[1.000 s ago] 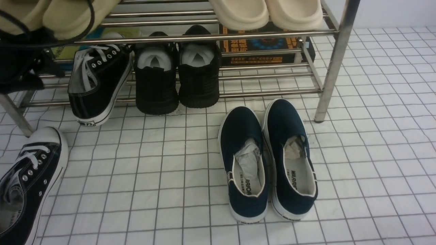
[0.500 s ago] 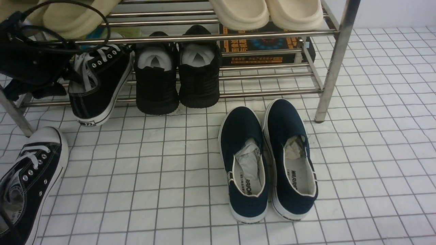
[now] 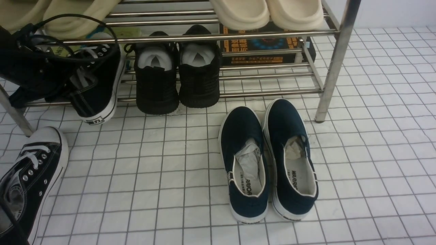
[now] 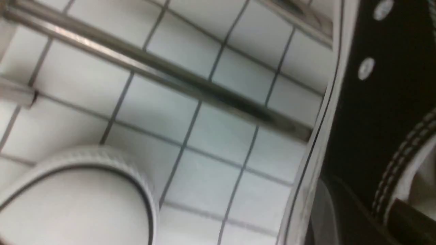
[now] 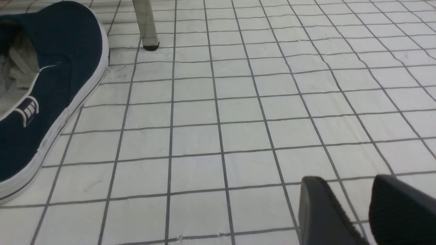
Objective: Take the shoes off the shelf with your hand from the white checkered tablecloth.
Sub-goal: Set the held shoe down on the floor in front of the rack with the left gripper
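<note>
The left gripper (image 3: 69,83) has advanced rightward and now overlaps the black canvas sneaker (image 3: 98,97) at its opening. The sneaker's heel has shifted right, and the black cable loop (image 3: 117,42) now arcs over it

1. Left gripper (image 3: 35,73): matte black throughout, a blocky, angular mass. Seams and fasteners cannot be made out against the dark surface.
2. Cables (image 3: 78,14): thin, black and round in section. They form one wide loop, with further strands crossing within it.
3. Right gripper (image 5: 351,185): only its ends show, in the right wrist view.
4. Fingers (image 5: 320,211): two, black, smooth, slab-shaped with rounded corners.
</note>
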